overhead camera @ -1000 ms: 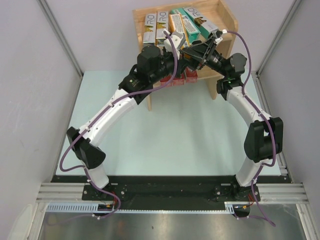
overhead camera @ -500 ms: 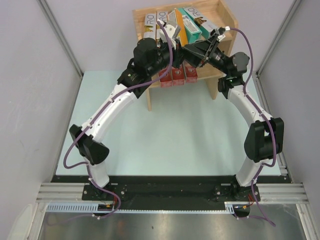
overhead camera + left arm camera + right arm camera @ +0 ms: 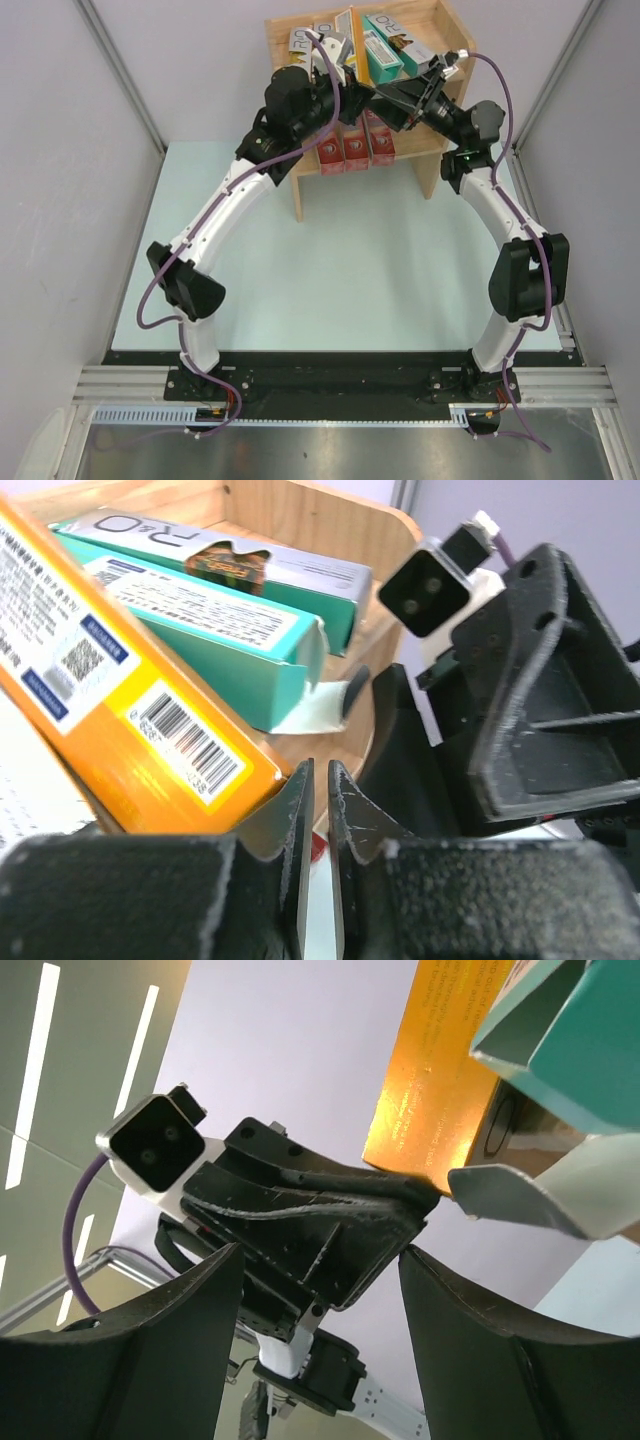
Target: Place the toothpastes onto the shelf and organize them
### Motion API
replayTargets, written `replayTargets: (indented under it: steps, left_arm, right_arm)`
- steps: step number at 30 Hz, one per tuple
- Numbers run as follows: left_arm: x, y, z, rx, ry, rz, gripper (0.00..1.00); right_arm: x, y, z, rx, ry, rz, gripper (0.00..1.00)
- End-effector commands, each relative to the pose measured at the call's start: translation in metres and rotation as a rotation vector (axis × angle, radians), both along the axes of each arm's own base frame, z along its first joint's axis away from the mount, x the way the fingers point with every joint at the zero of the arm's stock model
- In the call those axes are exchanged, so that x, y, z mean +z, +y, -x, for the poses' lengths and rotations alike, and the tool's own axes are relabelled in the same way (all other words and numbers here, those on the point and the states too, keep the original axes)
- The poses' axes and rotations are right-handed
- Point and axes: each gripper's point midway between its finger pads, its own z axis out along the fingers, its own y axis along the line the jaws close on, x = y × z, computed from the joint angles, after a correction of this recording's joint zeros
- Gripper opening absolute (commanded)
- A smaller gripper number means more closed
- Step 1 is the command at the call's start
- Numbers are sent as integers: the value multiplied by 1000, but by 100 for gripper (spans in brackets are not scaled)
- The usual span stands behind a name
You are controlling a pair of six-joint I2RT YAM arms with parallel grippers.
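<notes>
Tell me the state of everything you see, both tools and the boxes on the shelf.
Left tool: shut, empty.
Right tool: open, empty.
Orange box: tilted, not lying flat.
Teal box: end flap open.
Silver box: lying flat beside the teal one.
Red boxes: lined up on the shelf, lower tier.

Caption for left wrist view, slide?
Left hand, shut, at the end of the orange carton; teal carton and silver carton behind, on the wooden shelf.

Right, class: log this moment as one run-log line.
left end effector: shut, beside orange carton | right end effector: open, empty | shelf: red cartons on lower tier
</notes>
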Motion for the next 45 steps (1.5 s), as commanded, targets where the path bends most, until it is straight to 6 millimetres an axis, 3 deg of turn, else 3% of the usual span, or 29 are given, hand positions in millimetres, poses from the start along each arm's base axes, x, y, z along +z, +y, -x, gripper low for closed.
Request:
replayTargets:
  steps: [1, 7, 11, 15, 16, 18, 22, 24, 26, 27, 29, 30, 31, 32, 33, 37, 42, 43, 45]
  left_arm:
    - [17, 17, -17, 52, -26, 49, 16]
    - [21, 23, -28, 65, -25, 67, 16]
    - [29, 20, -19, 21, -47, 74, 18]
    - [46, 20, 3, -47, -90, 103, 23]
    - [51, 23, 7, -46, -98, 109, 25]
    - [60, 29, 15, -42, -117, 119, 29]
    - [75, 38, 33, -53, -146, 133, 47]
    - [91, 48, 48, -52, -179, 153, 51]
    - [88, 54, 55, -48, -179, 150, 54]
    - [105, 65, 71, -44, -218, 173, 55]
    - [91, 71, 76, -28, -194, 159, 57]
    - [111, 85, 95, -21, -244, 193, 59]
    - [95, 85, 94, -15, -225, 184, 60]
    - [96, 91, 101, -10, -230, 193, 61]
    - [94, 96, 107, -5, -232, 197, 62]
    - [77, 118, 133, 22, -221, 200, 65]
    - [59, 134, 152, 41, -202, 198, 67]
    - [48, 134, 151, 43, -182, 187, 67]
    - [45, 141, 159, 52, -181, 189, 67]
  right_arm:
    - [23, -6, 0, -25, -92, 5, 68]
    - [25, -4, -14, -90, -116, 64, 68]
    - [24, -4, -29, -158, -122, 106, 68]
    - [21, 3, -46, -233, -121, 196, 68]
    - [30, 4, -47, -271, -173, 217, 69]
    - [20, 8, -56, -287, -140, 257, 68]
    - [17, 15, -66, -333, -167, 321, 69]
    - [10, 14, -72, -352, -152, 345, 68]
    - [5, 13, -76, -373, -155, 368, 69]
    - [6, 11, -78, -394, -162, 371, 68]
    - [2, 11, -80, -409, -153, 405, 68]
    - [-1, 11, -85, -427, -151, 420, 69]
    - [0, 11, -86, -440, -155, 433, 69]
    - [-8, 15, -87, -442, -155, 470, 69]
    - [3, 13, -87, -478, -178, 475, 69]
    - [-1, 21, -92, -562, -210, 568, 69]
    - [-8, 24, -99, -689, -229, 662, 70]
    - [-7, 24, -101, -707, -241, 677, 74]
    - [-10, 25, -105, -718, -240, 682, 76]
